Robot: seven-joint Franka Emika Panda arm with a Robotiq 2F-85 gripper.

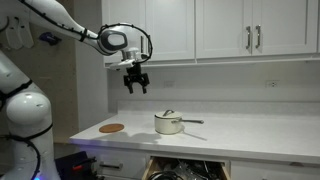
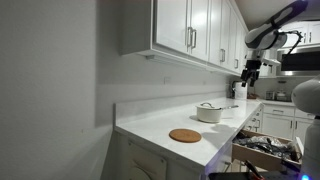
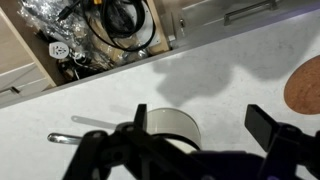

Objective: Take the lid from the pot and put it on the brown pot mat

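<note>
The cream-white pot stands on the white countertop with the pale lid on it and its thin handle pointing sideways. It also shows in an exterior view and in the wrist view. The brown pot mat lies flat on the counter apart from the pot; it also shows in an exterior view and at the wrist view's edge. My gripper hangs open and empty high above the counter, between mat and pot; its fingers frame the pot from above.
White upper cabinets hang above the counter. An open drawer full of cables and plastic bags juts out below the counter's front edge; it also shows in the wrist view. A wall stands beside the counter's end.
</note>
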